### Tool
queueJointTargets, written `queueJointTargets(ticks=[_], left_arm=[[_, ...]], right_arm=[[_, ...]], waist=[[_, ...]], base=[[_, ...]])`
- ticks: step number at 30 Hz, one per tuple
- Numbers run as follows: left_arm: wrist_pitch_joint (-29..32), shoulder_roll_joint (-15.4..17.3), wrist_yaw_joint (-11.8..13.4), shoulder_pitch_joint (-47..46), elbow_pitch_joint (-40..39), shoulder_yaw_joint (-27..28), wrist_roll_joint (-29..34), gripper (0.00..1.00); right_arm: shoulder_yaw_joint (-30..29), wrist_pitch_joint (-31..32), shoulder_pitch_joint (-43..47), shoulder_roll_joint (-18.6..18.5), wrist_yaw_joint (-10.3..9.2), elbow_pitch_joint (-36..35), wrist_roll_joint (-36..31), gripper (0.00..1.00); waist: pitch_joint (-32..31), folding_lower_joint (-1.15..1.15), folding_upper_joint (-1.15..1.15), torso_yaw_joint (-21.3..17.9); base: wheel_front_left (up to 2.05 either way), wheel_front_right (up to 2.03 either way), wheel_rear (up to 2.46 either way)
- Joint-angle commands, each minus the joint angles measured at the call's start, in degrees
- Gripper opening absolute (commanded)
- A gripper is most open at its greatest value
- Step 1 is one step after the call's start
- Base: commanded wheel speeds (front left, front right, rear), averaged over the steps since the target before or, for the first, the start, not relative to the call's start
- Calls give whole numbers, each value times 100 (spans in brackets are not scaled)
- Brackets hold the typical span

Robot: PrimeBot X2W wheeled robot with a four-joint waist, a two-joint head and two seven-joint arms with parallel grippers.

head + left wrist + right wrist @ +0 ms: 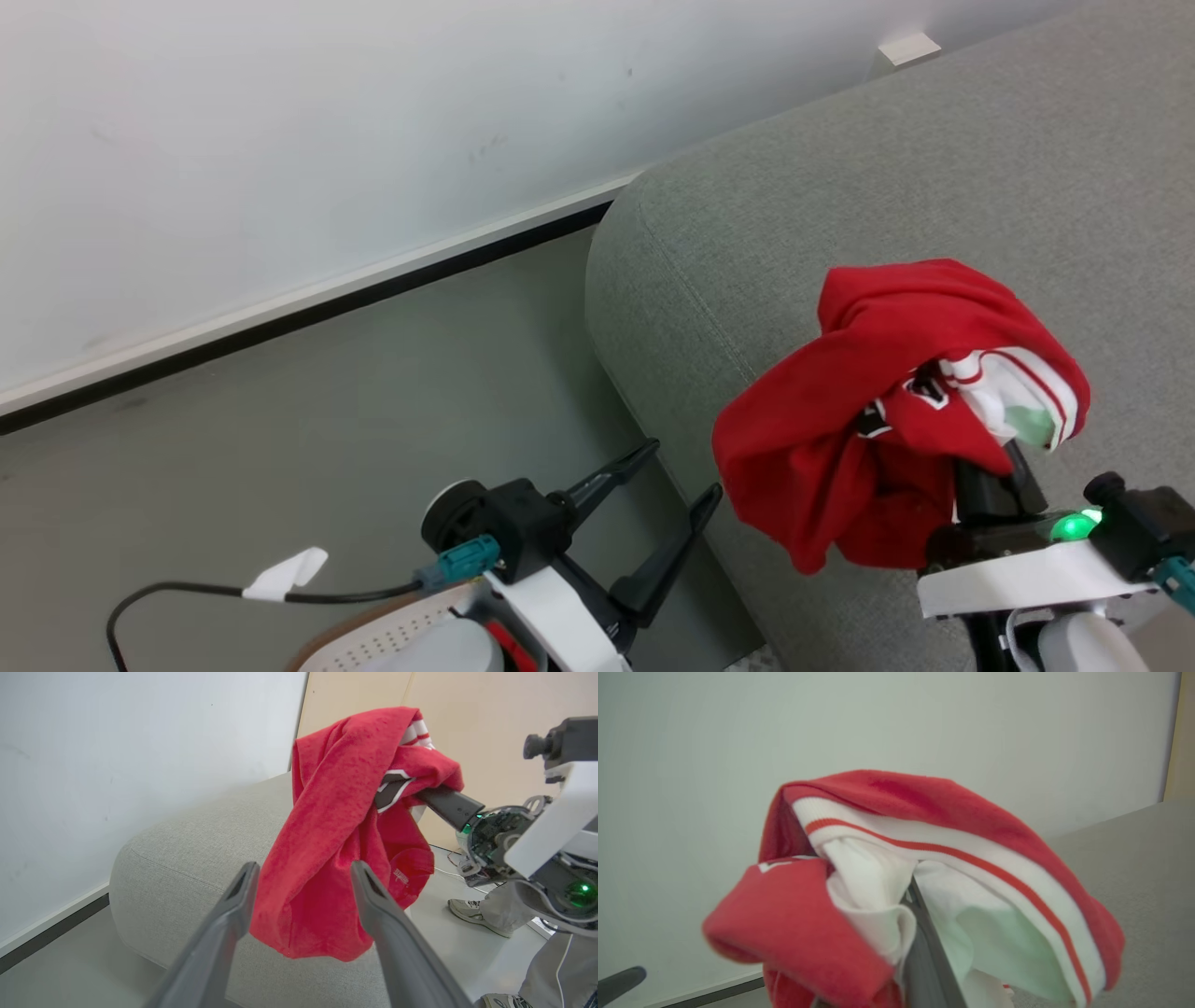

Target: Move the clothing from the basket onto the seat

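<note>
We see the right tool [991, 483] clamped on the clothing [822, 439], its dark fingers buried in the bundle. This is a bright red jersey with a white band, a thin red stripe and a black-and-white patch. The jersey is up in the air, draped over the fingers and sagging down on the side toward the left arm. It hangs over the light grey seat [934, 168], not far from the rounded corner. We cannot tell whether the lowest fold touches the cushion.

Over on the other side, the left tool [681, 471] is spread wide with nothing between its fingers. It sits low, just beside the front edge of the seat and above the grey floor [327, 392], fingers aimed toward the hanging jersey.

The white perforated basket [383, 633] with its tan rim peeks in at the bottom edge, under the left wrist. A black cable [187, 590] with a white tag hangs from the left wrist. A white wall [280, 140] with a dark skirting strip stands behind. In the left wrist view, a person's sneaker [472, 910] stands on the floor beyond the seat.
</note>
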Motion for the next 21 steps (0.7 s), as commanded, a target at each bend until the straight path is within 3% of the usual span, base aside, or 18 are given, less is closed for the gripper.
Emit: queueJointTargets(ticks=[1,7,17,21], left_arm=[[26,19,2,-60,-12,-1,57,100],[124,106,-33,-165,-133,-62,80,100],[233,382,-72,-465,-431,-13,126,100],[268,480,-88,-638,-553,30,147,100]], right_arm=[[-107,-20,-119,-9,-12,40,-131,0],[-468,56,-766,-19,-12,303,-242,0],[-1437,738,-2527,-487,-12,673,-854,0],[-1669,1077,-3168,-867,-12,991,-1230,0]], waist=[[36,0,-1,15],[328,0,-1,235],[1165,0,-1,910],[1576,0,-1,1222]], base=[[0,0,0],[0,0,0],[0,0,0],[0,0,0]])
